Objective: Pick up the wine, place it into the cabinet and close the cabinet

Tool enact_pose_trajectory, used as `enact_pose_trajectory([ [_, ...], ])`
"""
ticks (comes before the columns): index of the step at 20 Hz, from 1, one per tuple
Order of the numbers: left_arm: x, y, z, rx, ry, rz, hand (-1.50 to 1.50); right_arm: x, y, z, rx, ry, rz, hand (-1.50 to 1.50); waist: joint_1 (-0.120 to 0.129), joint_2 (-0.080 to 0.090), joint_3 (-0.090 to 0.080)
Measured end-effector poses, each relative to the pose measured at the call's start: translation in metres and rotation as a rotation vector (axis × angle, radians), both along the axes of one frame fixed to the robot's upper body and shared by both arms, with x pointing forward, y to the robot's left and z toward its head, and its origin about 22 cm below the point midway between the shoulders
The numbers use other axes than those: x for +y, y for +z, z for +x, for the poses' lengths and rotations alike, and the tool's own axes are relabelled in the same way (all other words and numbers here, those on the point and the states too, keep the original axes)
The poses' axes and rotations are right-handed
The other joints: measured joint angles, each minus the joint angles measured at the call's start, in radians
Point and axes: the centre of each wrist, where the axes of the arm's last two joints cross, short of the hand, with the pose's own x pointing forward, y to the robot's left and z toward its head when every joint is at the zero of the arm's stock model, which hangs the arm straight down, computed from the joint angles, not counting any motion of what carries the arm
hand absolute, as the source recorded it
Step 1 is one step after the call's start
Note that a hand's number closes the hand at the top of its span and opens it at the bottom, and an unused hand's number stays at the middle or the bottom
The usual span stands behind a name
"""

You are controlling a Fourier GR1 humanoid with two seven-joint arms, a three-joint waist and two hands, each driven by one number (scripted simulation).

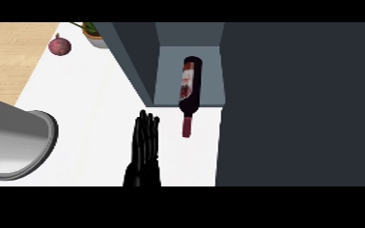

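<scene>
Going L to R w/ the cabinet (pixel 191 72) as our landmark: far left of it we see a grey metal pot (pixel 25 142) at the counter's edge, and up-left of the cabinet a dark red fruit (pixel 60 45) plus a potted plant (pixel 95 33) touching its corner. Just below-left of the cabinet opening, one black hand (pixel 145 149) rests w/ fingers straight, holding nothing; we can't tell which hand it is. The wine (pixel 188 92) lies on its side, body inside the cabinet, neck sticking out past the front edge, right of the hand & apart from it.
</scene>
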Motion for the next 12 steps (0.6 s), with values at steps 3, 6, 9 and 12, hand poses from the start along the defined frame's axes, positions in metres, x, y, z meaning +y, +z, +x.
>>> enact_pose_trajectory([
  [3, 0.013, 0.009, -0.014, -0.009, -0.025, 0.004, -1.5, -0.002, -0.002, -0.001, 0.025, 0.011, -0.019, 1.5, -0.002, -0.001, 0.0],
  [6, 0.03, 0.01, -0.026, -0.018, -0.05, 0.017, -1.5, -0.003, -0.004, -0.002, 0.037, 0.036, -0.052, 1.5, -0.002, -0.001, 0.0],
  [9, 0.041, 0.011, -0.032, -0.018, -0.081, 0.019, -1.5, -0.001, -0.007, -0.003, 0.049, 0.078, -0.073, 1.5, -0.003, 0.0, 0.0],
  [12, 0.058, 0.017, -0.042, -0.022, -0.103, 0.025, -1.5, 0.002, -0.005, -0.003, 0.052, 0.107, -0.094, 1.5, -0.002, 0.0, 0.0],
])
